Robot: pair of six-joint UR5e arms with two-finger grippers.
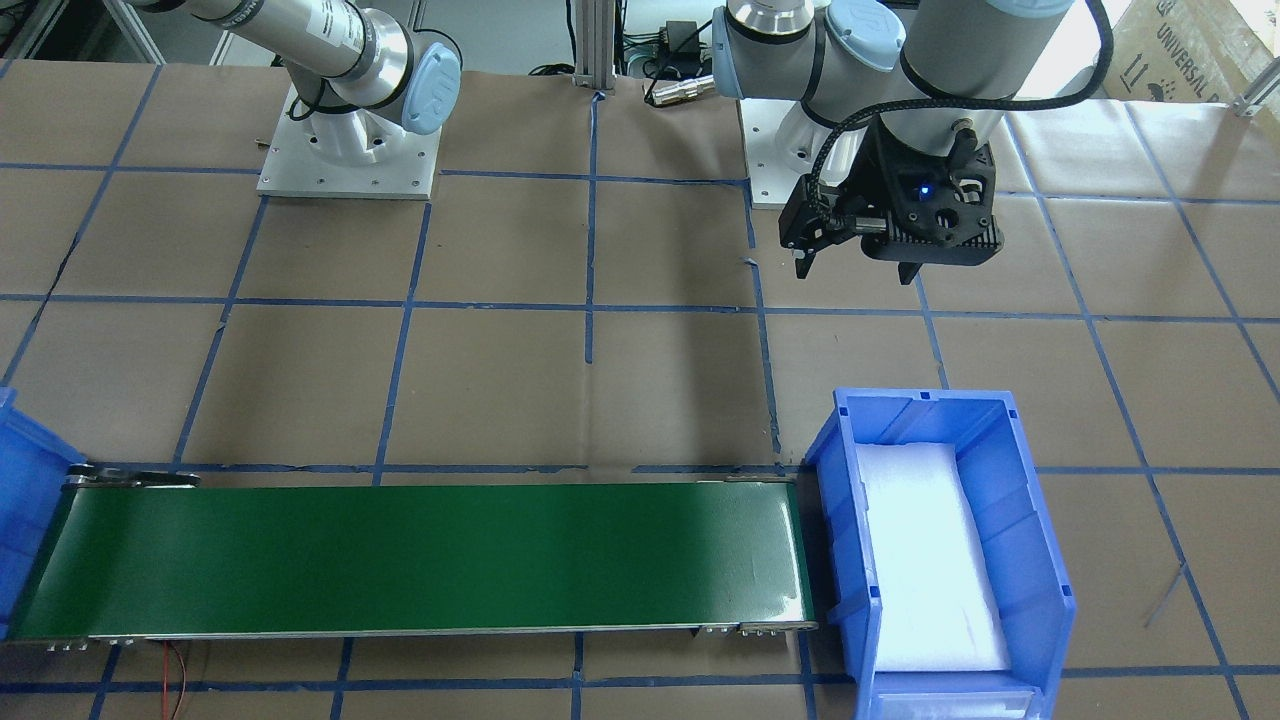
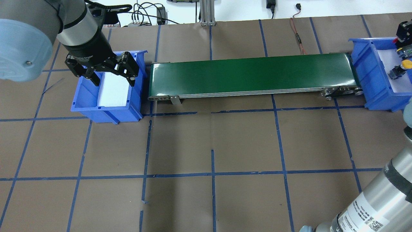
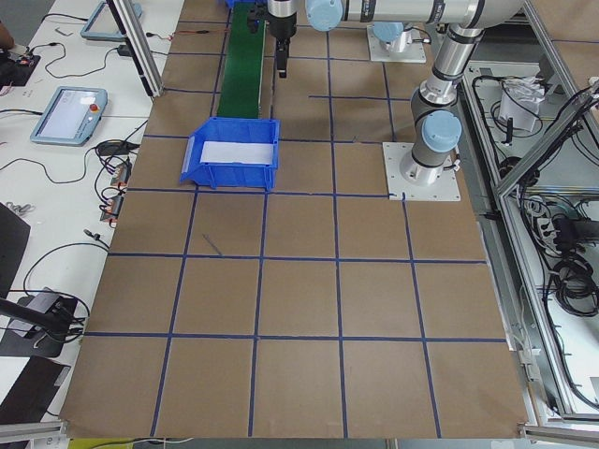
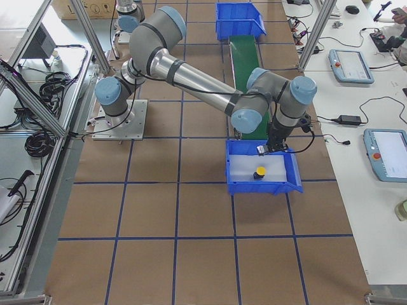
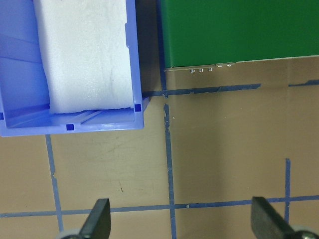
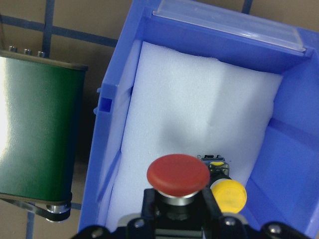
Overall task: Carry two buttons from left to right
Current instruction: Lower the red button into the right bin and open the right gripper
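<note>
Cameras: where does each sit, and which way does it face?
Front: across table, faces robot; left hand.
Overhead: behind robot, looks down; left hand.
Left: left end, along table; left arm near.
Right: right end, along table; right arm near.
Left wrist: down at left bin; fingertips.
Right wrist: down at red button in right hand.
Both wrists share the belt.

in my right wrist view the red button (image 6: 178, 172) shows little but its cap. its body is mostly buried between the fingers of my right end effector (image 6: 179, 206), and it covers part of the yellow button (image 6: 228, 194). overhead, the right bin (image 2: 370, 80) is cut by the frame edge and that end effector is a sliver. my left end effector (image 5: 182, 224) shows only two fingertips in its own wrist view.
</note>
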